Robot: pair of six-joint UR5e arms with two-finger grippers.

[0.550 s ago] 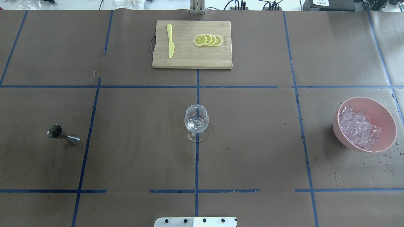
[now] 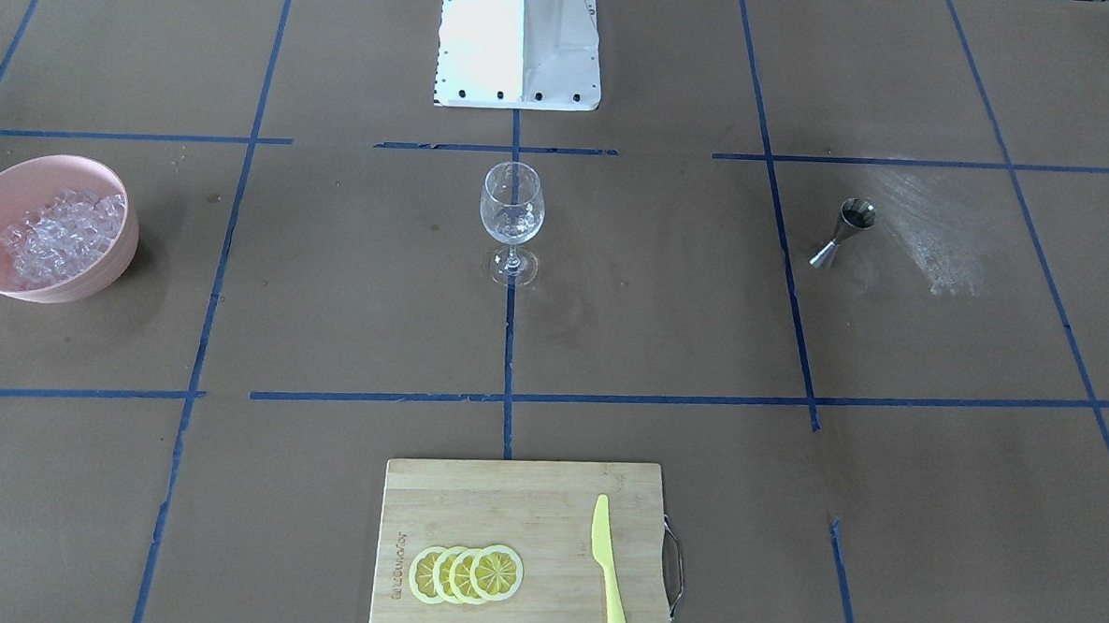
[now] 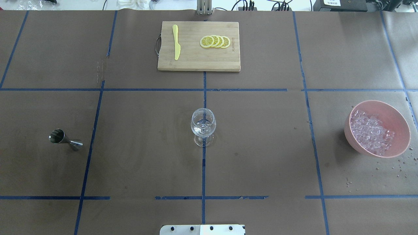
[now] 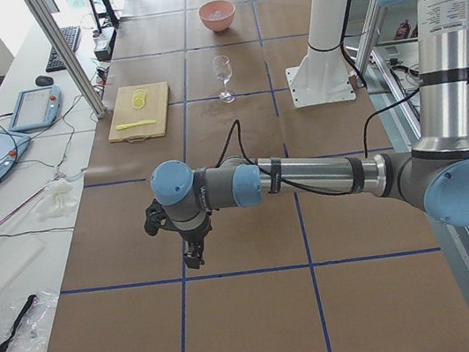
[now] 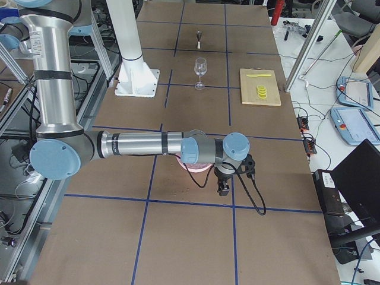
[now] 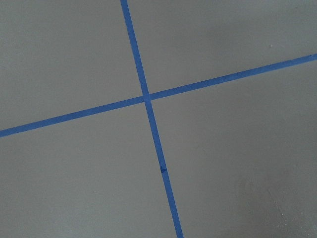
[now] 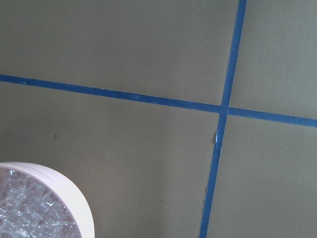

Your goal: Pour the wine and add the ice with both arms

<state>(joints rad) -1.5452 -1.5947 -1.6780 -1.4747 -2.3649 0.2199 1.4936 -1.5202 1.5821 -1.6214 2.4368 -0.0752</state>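
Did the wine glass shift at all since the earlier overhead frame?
No. In the overhead view the wine glass sits at the same spot on the central blue tape line as before.

Brown table (image 3: 147, 130) w/ blue tape grid (image 3: 163, 89)

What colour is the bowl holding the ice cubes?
The bowl is pale pink all over, seen best in the overhead exterior view.

Bamboo cutting board (image 3: 198, 63) with four overlapping lemon slices (image 3: 215, 41) beside a yellow knife (image 3: 176, 44)
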